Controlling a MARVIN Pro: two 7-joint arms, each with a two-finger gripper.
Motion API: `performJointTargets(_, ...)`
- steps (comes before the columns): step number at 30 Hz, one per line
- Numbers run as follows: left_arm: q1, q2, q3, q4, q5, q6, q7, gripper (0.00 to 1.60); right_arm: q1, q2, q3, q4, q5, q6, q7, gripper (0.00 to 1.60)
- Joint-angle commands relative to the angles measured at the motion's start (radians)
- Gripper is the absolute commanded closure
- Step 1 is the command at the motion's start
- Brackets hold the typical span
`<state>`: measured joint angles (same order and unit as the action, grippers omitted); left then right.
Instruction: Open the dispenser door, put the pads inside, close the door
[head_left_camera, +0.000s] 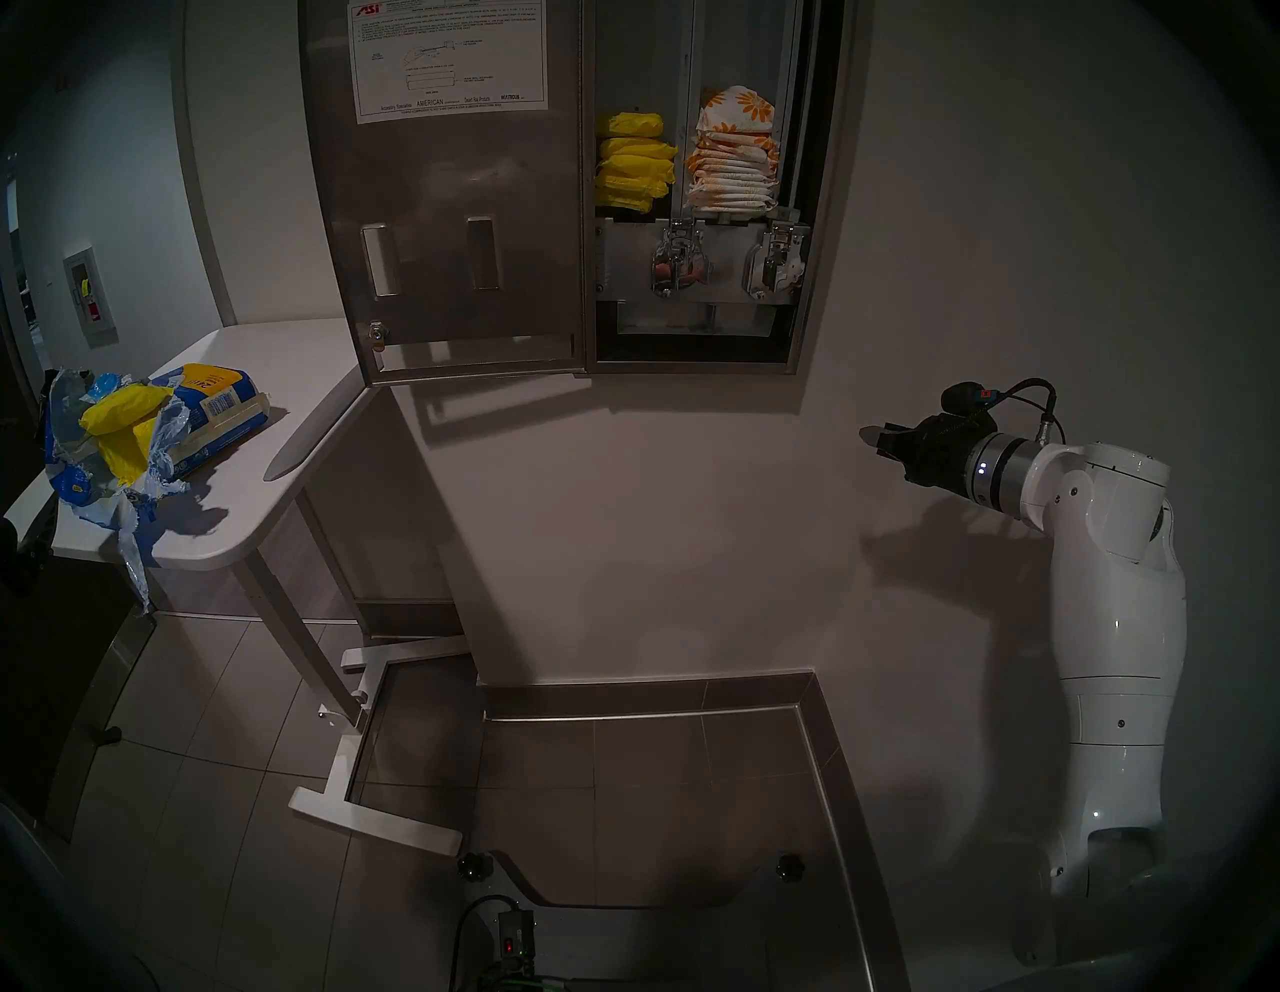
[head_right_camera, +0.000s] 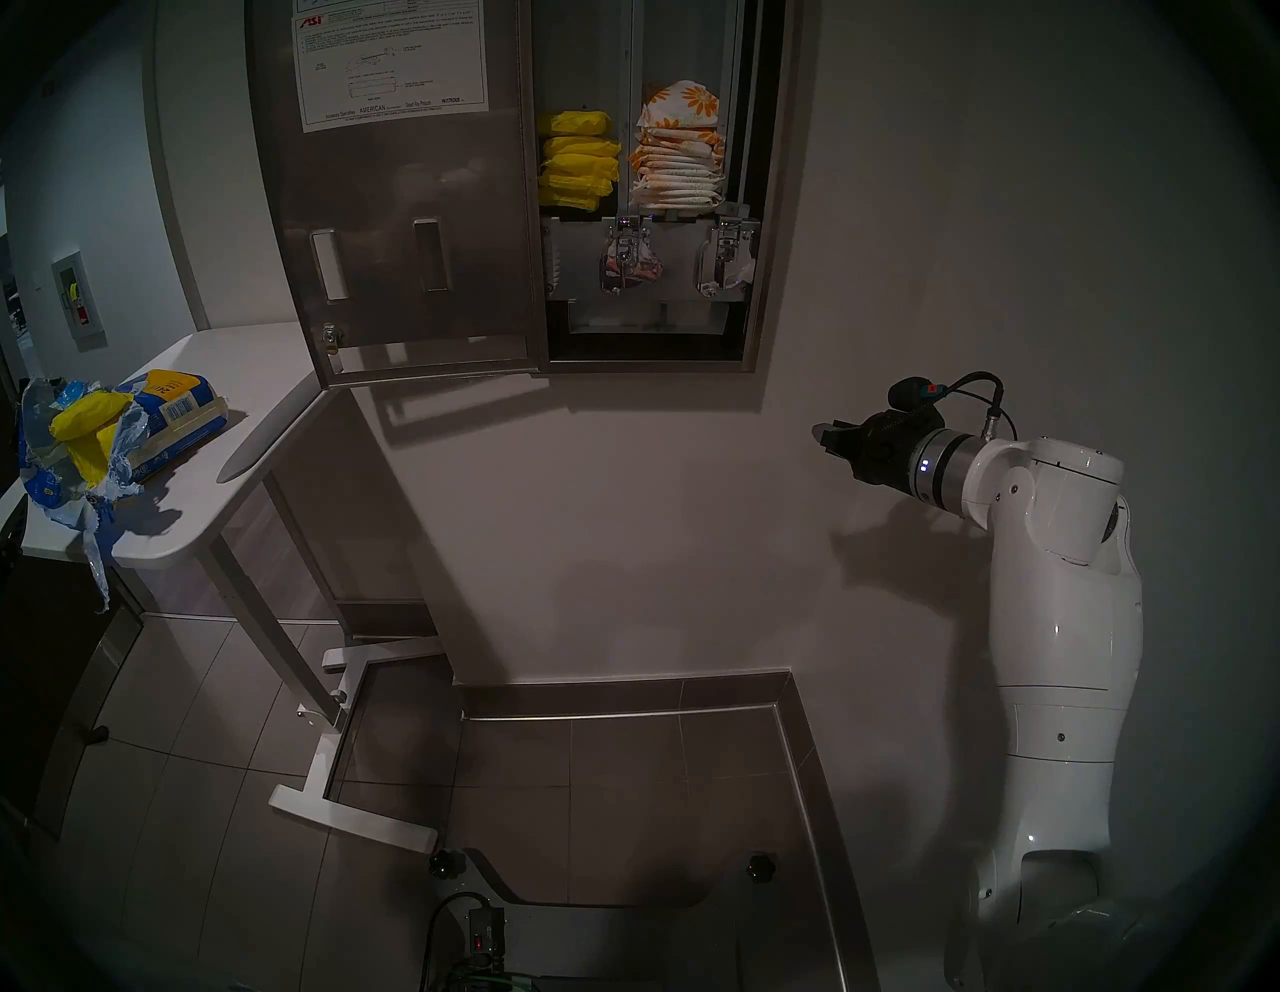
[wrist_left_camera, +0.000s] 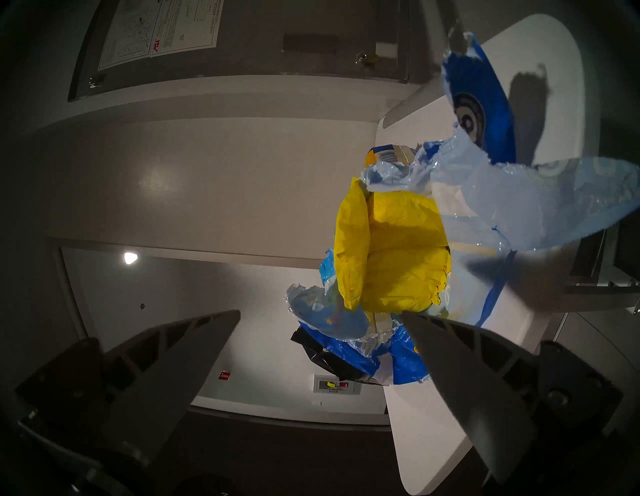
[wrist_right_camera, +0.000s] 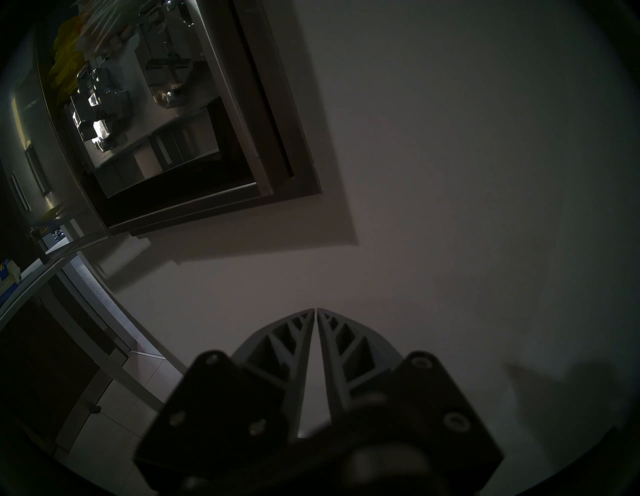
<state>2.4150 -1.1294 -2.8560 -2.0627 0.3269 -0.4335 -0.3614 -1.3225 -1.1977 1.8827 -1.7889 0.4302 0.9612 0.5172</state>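
Fingers (wrist_left_camera: 460, 374) of the left gripper (wrist_left_camera: 320, 315) are spread wide and empty just short of the yellow pads (wrist_left_camera: 391, 253) bunched in the torn blue pack (wrist_left_camera: 491, 194) on the white table (wrist_left_camera: 561, 59), while the right gripper (wrist_right_camera: 316, 309) is held pressed together near the bare wall. Loose plastic could be caught along with a pad, so that the whole pack is dragged off the table edge. The dispenser door (head_left_camera: 450, 228) is swung open over the table, and could be struck on the carry to the yellow stack (head_left_camera: 634, 163) inside.

The dispenser door (head_left_camera: 450, 208) hangs open left of the cabinet (head_left_camera: 817, 208); pads (head_left_camera: 634, 163) stacked inside; torn pack (head_left_camera: 138, 429) on the surface (head_left_camera: 305, 388) further left
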Motion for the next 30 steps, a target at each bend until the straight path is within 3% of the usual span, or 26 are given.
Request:
performJointTargets(1,-0.025,0.101,-0.024,0.067,-0.026,-0.071,0.019,0.00,0.030,0.006,0.002,-0.031,0.001,-0.001,-0.004,1.08)
performJointTargets(8,-0.033,0.140,-0.024,0.130,-0.042,-0.143,0.016,0.00,0.030,0.006,0.002,-0.032,0.001,-0.001,-0.005,1.08)
performJointTargets(20,-0.067,0.213,-0.024,0.237,-0.054,-0.209,0.024,0.00,0.030,0.006,0.002,-0.033,0.001,-0.001,-0.006,1.08)
performJointTargets(30,-0.094,0.251,0.011,0.266,-0.056,-0.253,0.038,0.00,0.030,0.005,0.002,-0.033,0.002,-0.001,-0.008,1.08)
